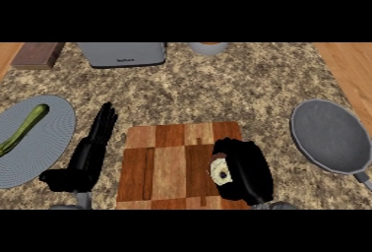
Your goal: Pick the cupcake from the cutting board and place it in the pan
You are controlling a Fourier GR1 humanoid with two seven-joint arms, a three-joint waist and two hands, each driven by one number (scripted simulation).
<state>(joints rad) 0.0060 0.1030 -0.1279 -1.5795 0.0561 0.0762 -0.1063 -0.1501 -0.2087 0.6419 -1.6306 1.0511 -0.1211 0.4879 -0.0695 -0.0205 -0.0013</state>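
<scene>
Right hand (245,173): your fingers curl round the cupcake (219,170), over the cutting board (163,165).
Left hand (88,155): straight-fingered, left of the board.
Pan (329,135): right of the board.

From my station I look steeply down on the tabletop (240,83), a speckled stone surface in beige and brown that fills most of the view. Warm wood strips (349,69) border it at the far left and the right side. Along the far edge stands a grey toaster (122,53), with a dark brown wooden block (36,54) just to its left and the base of a pale round vessel (208,47) to its right, cut off by the view. The light is even and soft, with faint shadows. I see no walls, windows or floor from here.
</scene>
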